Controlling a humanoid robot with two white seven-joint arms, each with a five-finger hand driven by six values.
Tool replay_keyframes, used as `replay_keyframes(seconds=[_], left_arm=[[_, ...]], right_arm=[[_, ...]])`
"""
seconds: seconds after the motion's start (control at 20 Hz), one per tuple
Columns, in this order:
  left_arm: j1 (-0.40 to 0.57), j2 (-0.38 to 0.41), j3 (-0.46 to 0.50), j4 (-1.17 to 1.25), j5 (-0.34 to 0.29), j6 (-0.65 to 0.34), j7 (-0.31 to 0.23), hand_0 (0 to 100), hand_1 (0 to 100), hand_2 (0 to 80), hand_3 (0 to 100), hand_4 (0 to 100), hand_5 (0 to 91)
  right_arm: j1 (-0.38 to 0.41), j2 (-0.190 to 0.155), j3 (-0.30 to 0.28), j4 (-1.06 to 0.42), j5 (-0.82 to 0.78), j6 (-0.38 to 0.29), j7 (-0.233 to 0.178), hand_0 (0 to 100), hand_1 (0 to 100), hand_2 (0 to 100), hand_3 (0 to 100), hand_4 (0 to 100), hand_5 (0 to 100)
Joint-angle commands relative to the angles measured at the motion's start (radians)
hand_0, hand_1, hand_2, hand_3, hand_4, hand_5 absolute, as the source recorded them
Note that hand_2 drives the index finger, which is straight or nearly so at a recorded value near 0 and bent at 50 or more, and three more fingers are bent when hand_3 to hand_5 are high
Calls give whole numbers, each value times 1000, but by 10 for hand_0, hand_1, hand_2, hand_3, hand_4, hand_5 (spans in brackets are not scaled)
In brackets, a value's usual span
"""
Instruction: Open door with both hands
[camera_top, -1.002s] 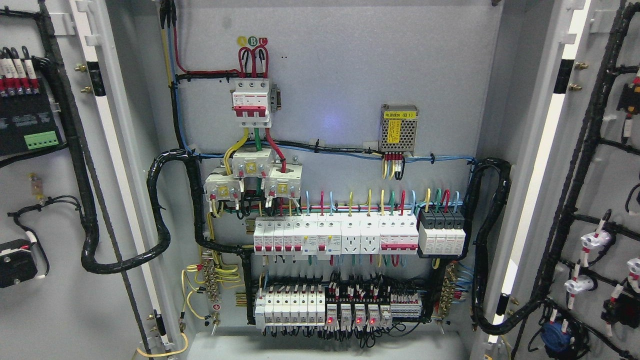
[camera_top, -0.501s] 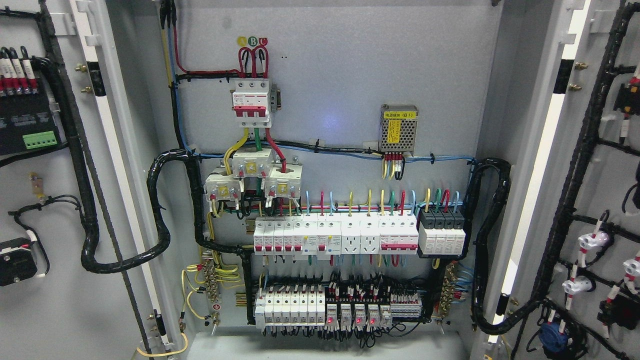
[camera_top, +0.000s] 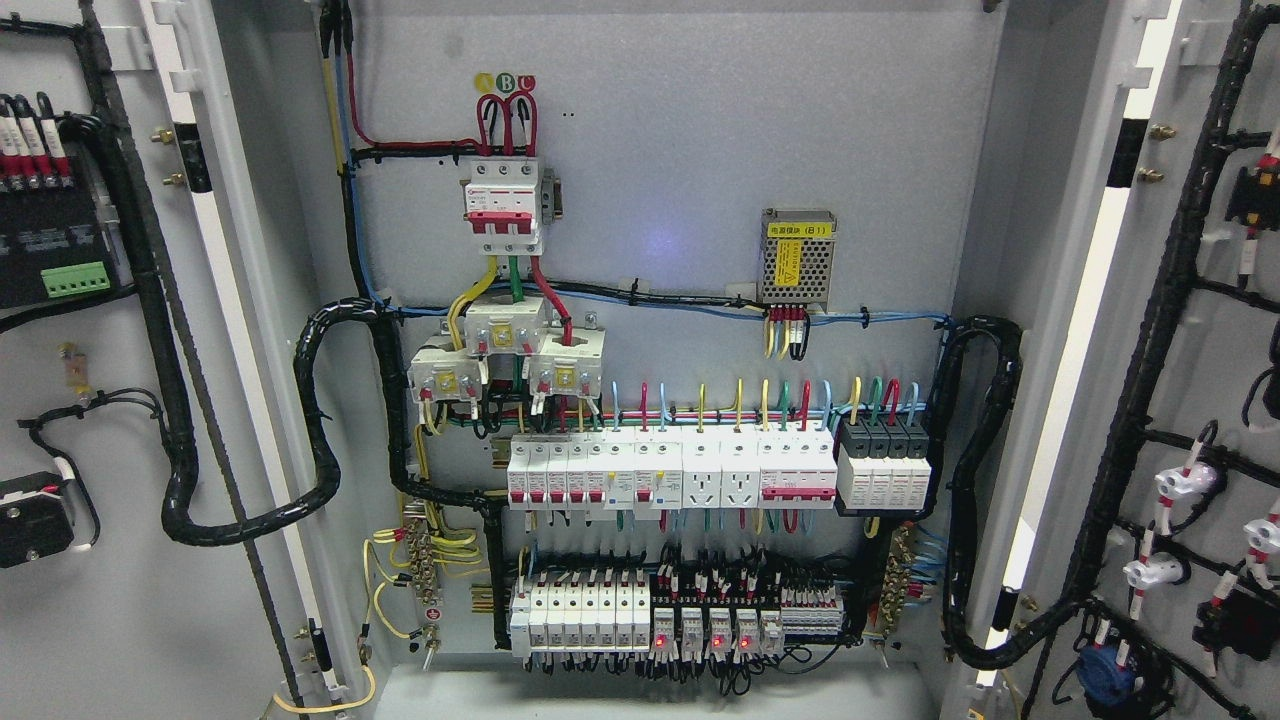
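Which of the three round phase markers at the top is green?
The middle marker, above the red breaker wires; the left one is yellow, the right one red.

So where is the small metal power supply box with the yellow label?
In the head view, the power supply box sits on the back panel, upper right of centre, right of the red-and-white main breaker.

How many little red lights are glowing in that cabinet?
4, in a row along the bottom rail: red lights at and. Wiring may hide others.

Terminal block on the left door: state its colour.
Green terminal block on the left door, seen in the head view.
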Motion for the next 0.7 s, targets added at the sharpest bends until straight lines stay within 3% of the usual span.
replay_keyframes(seconds=[0.0, 0.65], left_arm=[[-16, 11, -6, 16, 2, 14, 1, 0, 0, 0, 0, 0, 0], [-50, 11, -24, 44, 2, 38, 1, 0, 0, 0, 0, 0, 0]], right_arm=[[-3, -4, 37, -24, 0, 0, 0, 0, 0, 0, 0, 0, 0], [-6, -16, 74, -22, 2, 0, 0, 0, 0, 0, 0, 0, 0]])
